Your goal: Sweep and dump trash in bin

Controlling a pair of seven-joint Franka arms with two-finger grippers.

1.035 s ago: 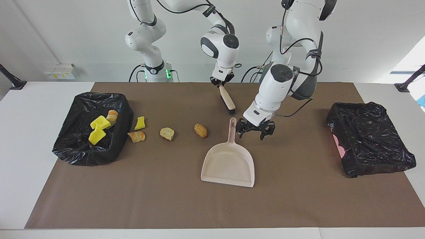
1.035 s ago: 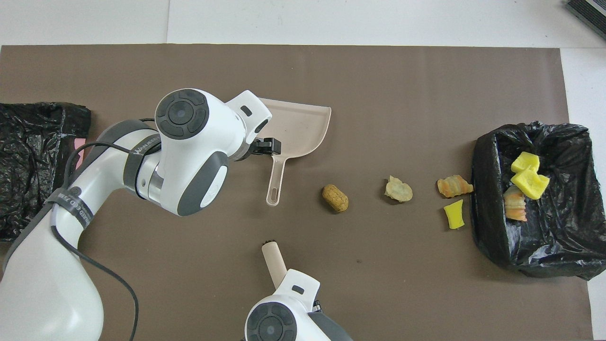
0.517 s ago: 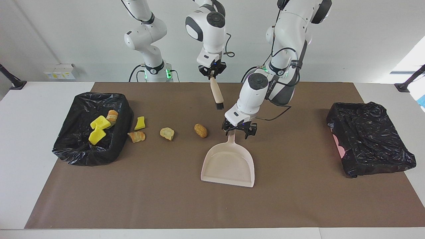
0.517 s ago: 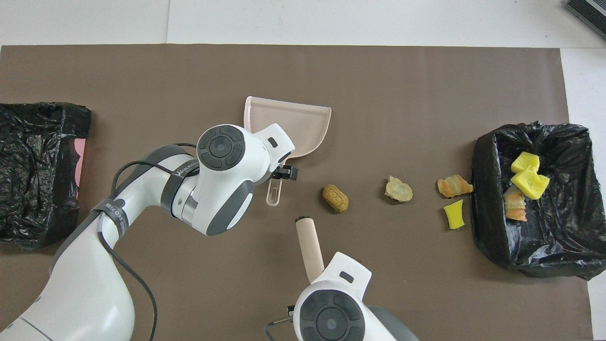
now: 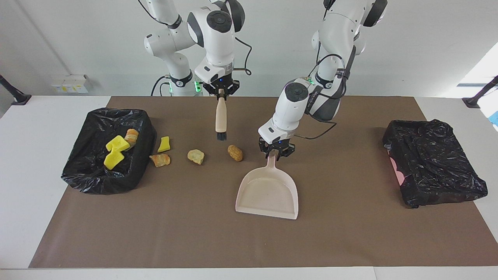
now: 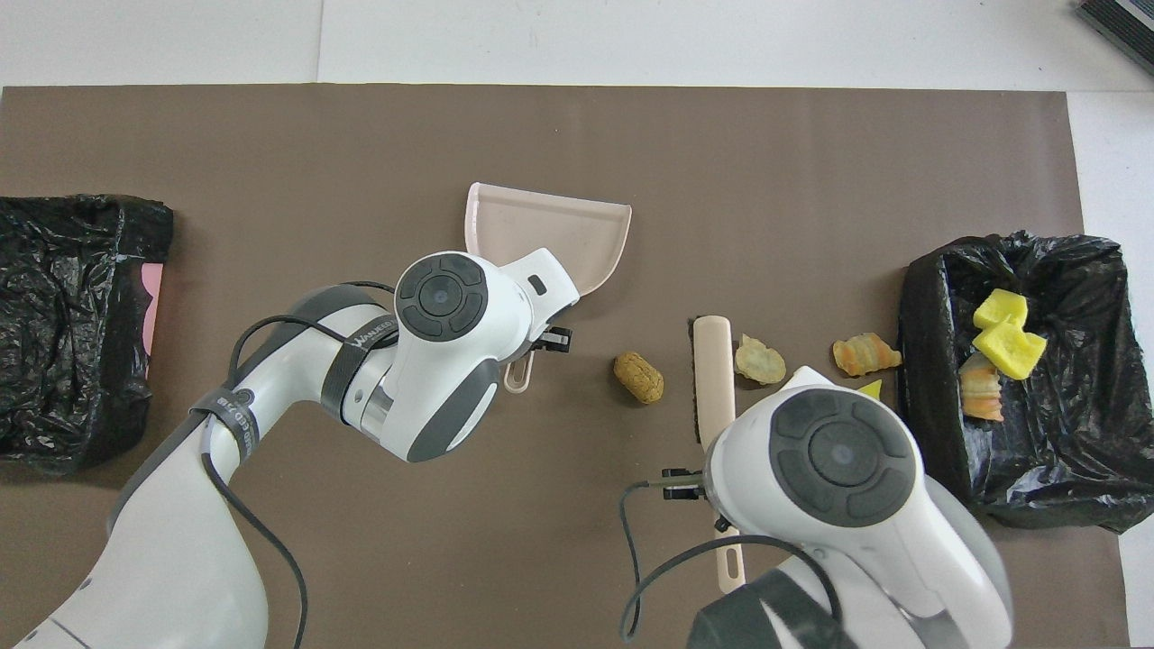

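Closing on the beige plastic dustpan's handle, the left gripper [image 5: 276, 152] sits at table level. Right gripper [image 5: 221, 88] clamps a hanging beige-handled brush [image 5: 220, 118] above the brown mat [image 5: 350, 233]. Four trash lumps [image 5: 235, 153] lie beside the black-lined bin [image 5: 93, 175]; three lie inside.

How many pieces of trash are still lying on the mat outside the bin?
4: a brown lump beside the dustpan handle, a tan piece, an orange piece and a yellow chunk next to the bin.
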